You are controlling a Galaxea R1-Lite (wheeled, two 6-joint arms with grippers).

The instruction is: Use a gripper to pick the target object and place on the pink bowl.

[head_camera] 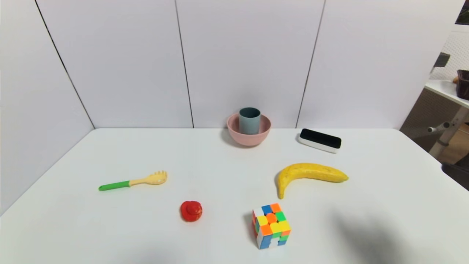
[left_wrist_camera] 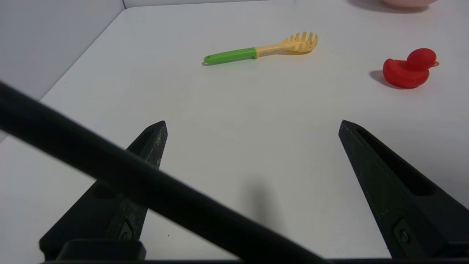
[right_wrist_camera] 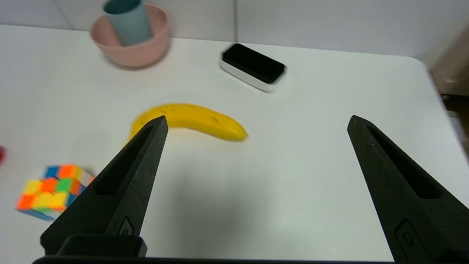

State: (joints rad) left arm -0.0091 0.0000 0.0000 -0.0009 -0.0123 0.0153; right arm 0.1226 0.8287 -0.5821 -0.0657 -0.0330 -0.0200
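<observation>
cup: the pale grey-blue cup (head_camera: 250, 123) sits inside the pink bowl (head_camera: 246, 139). it leans a tiny bit or stands up, i cannot tell which. its open top faces up and pokes out above the bowl's rim.
bowl: it is on the far part of the white table (head_camera: 220, 165), near the middle, close to the pale wall (head_camera: 249, 55).
right gripper: the right gripper (right_wrist_camera: 258, 116) is up above the right part of the table, on the near side of the banana. its two black fingers (right_wrist_camera: 146, 161) are wide apart with nothing between them, so it has let go and holds nothing. it does not touch the cup or the bowl.
left gripper: the left gripper (left_wrist_camera: 253, 121) is above the near left part of the table. its fingers are spread wide and it holds nothing.
black and white block: the block (head_camera: 320, 140) lies at the far right, to the right of the bowl. its top is black and its side is white.
banana: the yellow banana (head_camera: 307, 171) lies right of the middle, nearer than the block.
puzzle cube: the bright cube (head_camera: 271, 225) sits on the near part, a bit right of the middle.
duck: the red duck (head_camera: 191, 211) sits left of the cube.
spoon: the toothed spoon (head_camera: 146, 180) lies on the left. its green handle points left and its yellow end points right.
</observation>
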